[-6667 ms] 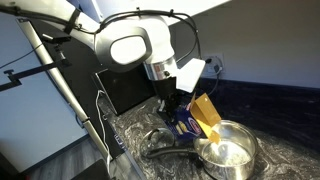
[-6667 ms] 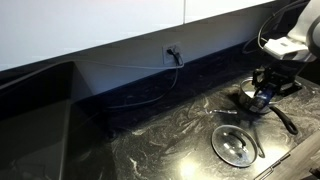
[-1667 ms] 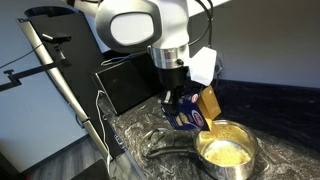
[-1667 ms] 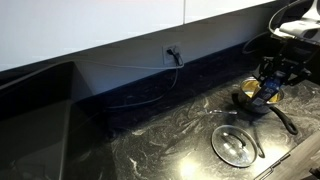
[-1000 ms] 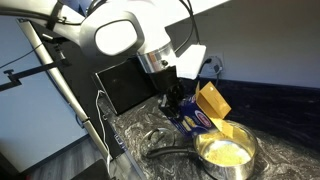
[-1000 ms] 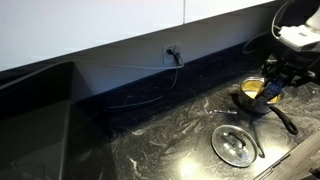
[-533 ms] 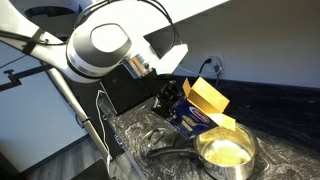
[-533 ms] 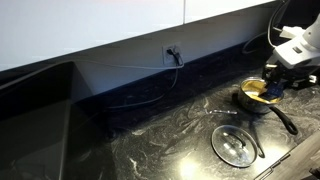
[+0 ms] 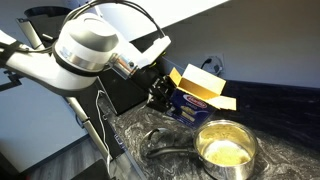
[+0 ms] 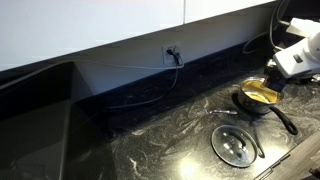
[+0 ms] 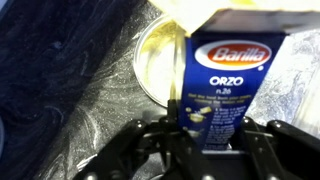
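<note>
Fingers (image 11: 135, 150) of the gripper (image 11: 208, 138), dark and blurred, show at the wrist view's bottom edge. They pinch the lower sides of the blue orzo box (image 11: 225, 80), whose opened top is cut off at the upper edge. Beyond it, upper centre, the pot (image 11: 152, 68) sits half hidden on the marbled counter (image 11: 60, 90).

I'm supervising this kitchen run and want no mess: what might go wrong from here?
The end effector grips the orzo box tilted, flaps open, near the pot; leftover grains might scatter on the counter. The cardboard may buckle or slip in that grip. The pot's handle juts out and might get bumped.
</note>
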